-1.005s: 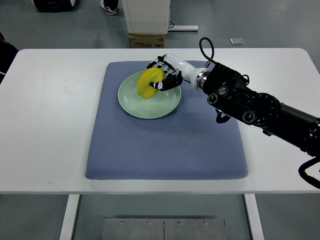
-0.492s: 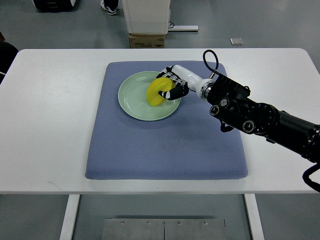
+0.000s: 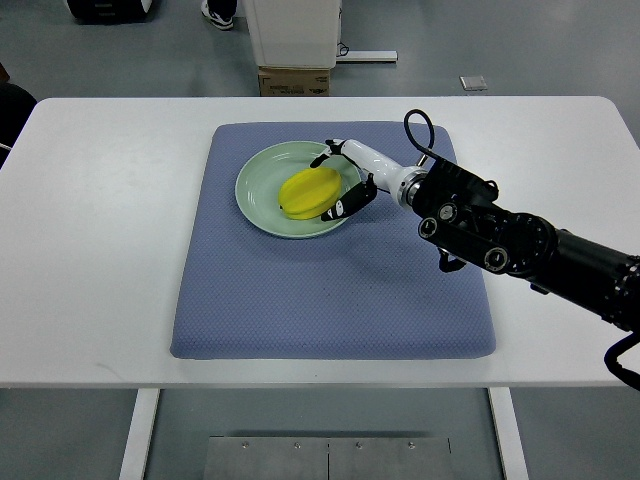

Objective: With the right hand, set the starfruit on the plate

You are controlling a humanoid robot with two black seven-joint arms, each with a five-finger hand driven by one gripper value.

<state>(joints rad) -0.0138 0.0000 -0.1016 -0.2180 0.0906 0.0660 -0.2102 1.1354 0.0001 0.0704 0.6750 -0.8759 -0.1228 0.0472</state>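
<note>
White tabletop (image 3: 100, 250) spreads across the view, with a blue-grey textured mat (image 3: 330, 300) laid over its middle. On the far part of the mat sits a pale green plate (image 3: 258, 190), and on the plate's right half lies the yellow starfruit (image 3: 307, 194), resting on its side. Just right of the fruit is the right hand (image 3: 345, 182), white with dark fingertips, over the plate's right rim; its fingers (image 3: 340, 209) are spread apart around the starfruit's right end, loosened and not clamping it, though whether a fingertip touches the fruit cannot be told. The black arm (image 3: 510, 245) runs off toward the right edge.
</note>
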